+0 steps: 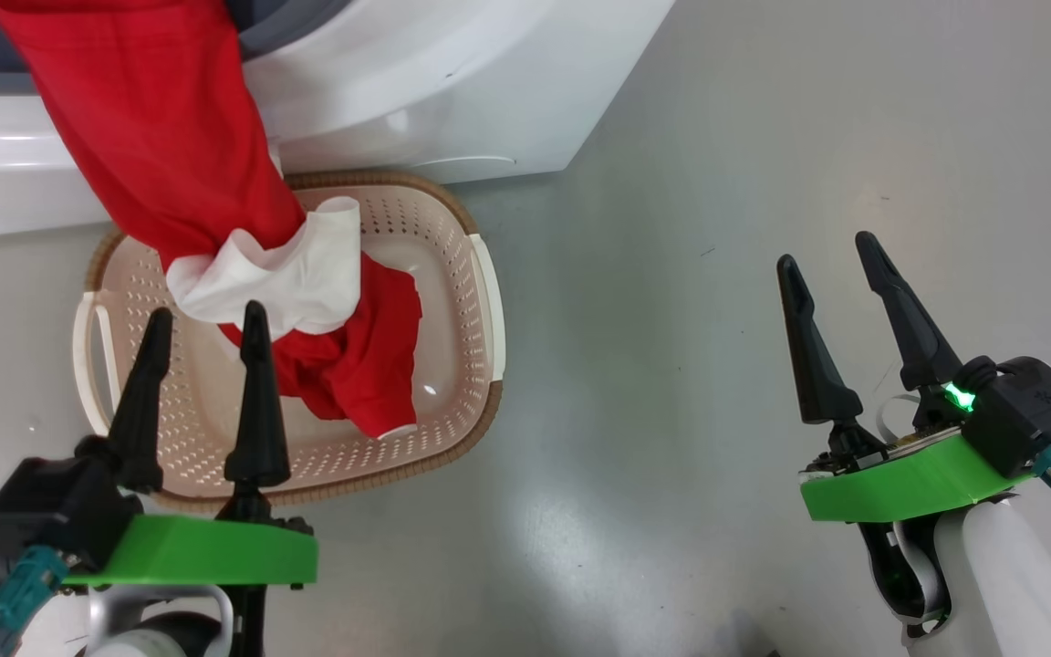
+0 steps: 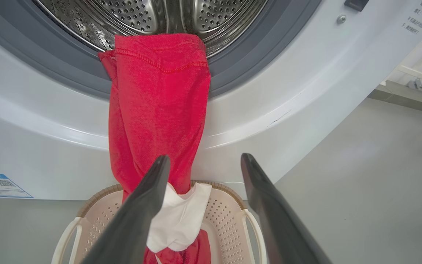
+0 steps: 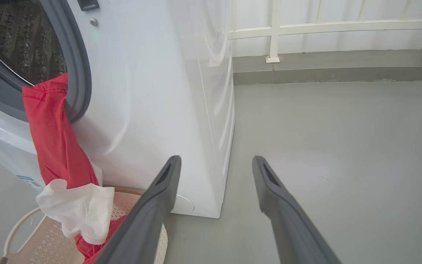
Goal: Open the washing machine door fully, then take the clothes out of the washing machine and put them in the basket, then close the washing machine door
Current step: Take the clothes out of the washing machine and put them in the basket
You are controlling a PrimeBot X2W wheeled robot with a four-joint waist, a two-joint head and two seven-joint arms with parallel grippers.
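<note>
Grippers, two. The left gripper (image 1: pixel 208 312) has both fingers spread wide and nothing between them, and is poised over the near side of the basket. The right gripper (image 1: pixel 825 251) is equally wide and empty, over bare floor (image 1: pixel 671 365) well to the right of the basket.

Basket (image 1: pixel 487 301), one, on the floor, with its far rim against the foot of the washing machine. It holds the lower end of the clothes, a bunched red heap with the white panel (image 1: pixel 297 274) folded on top.

Clothes (image 1: pixel 151 119), one continuous red length. Whether it is more than one garment cannot be told. It lies just ahead of the left fingertips, nearer the left finger in the left wrist view. Contact cannot be told.

Washing machine (image 1: pixel 452 91), one. The upper end of the clothes hangs over the grey rubber ring (image 2: pixel 255 47) from the steel drum (image 2: pixel 141 14), half out and half in. There is one blue label (image 2: pixel 0 185) low on the front.

White railing (image 3: pixel 306 27), one, is beyond the machine.
</note>
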